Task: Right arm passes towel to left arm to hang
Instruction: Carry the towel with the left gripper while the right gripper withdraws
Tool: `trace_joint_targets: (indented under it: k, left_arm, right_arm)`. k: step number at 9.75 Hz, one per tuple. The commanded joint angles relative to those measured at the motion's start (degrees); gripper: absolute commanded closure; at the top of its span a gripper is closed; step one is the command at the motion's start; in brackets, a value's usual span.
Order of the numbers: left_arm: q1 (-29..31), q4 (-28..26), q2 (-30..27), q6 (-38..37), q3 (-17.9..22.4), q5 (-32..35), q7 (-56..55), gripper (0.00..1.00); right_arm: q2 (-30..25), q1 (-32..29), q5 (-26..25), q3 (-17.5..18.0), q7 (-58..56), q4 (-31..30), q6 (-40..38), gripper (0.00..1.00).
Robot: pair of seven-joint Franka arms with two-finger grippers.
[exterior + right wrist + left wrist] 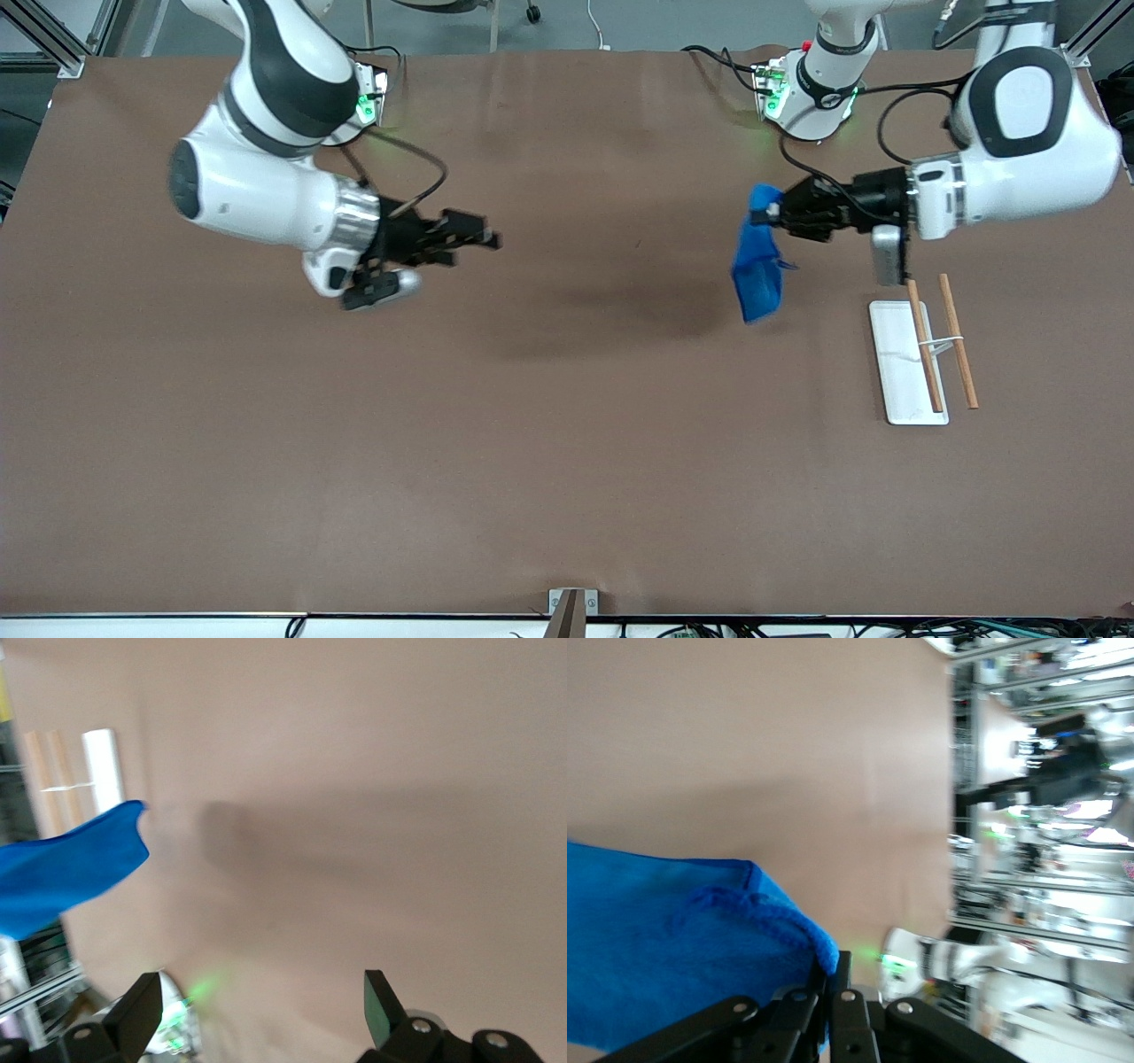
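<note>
**Pretty sure I live in a robotics lab**

My desk (567,461) is one big brown mat with aluminium framing (53,40) at the corners and cables (797,627) along the edge. My left wrist view catches metal shelving (1028,904) stuffed with gear.

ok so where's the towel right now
The towel hangs in the air from the left gripper, shut on its top edge, over the table toward the left arm's end, beside the white rack.
</note>
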Motion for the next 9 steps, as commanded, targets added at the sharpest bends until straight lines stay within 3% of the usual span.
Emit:
trace_joint_targets:
  k: [1,4,7,9]
  left_arm:
    - [2.2,9.0,6.4,1.5,-0.5,14.4,-4.3,1.0]
    - [1.7,18.6,13.9,4.5,-0.6,37.9,-7.2,1.0]
    - [5.9,17.8,17.7,12.3,-0.5,50.4,-6.8,1.0]
    - [9.0,17.8,19.4,17.1,-0.5,51.8,-6.0,1.0]
  right_arm:
    - [-3.7,0.0,-10.0,-7.6,1.2,-1.2,-2.5,0.0]
    - [-4.8,0.0,-26.2,-16.0,0.6,0.0,-4.3,0.0]
    - [-6.3,0.1,-32.4,-22.0,0.5,7.2,-13.0,0.0]
    - [-9.1,0.6,-32.6,-25.8,0.5,8.9,-17.4,0.0]
